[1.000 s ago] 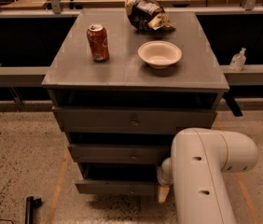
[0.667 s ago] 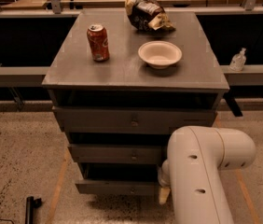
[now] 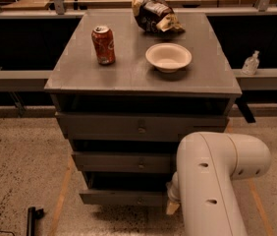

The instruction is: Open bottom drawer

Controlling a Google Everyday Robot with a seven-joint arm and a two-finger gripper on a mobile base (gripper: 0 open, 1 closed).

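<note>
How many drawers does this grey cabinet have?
3, stacked: top drawer under the tabletop, middle drawer below it, bottom drawer lowest. No others visible. The gripper sits at the bottom drawer's right end, mostly hidden behind the arm.

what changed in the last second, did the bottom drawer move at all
The robot arm shifted slightly left. The gripper, mostly hidden behind it, sits at the right end of the bottom drawer; no grasp shows. The bottom drawer, can, bowl and bag stayed put.
</note>
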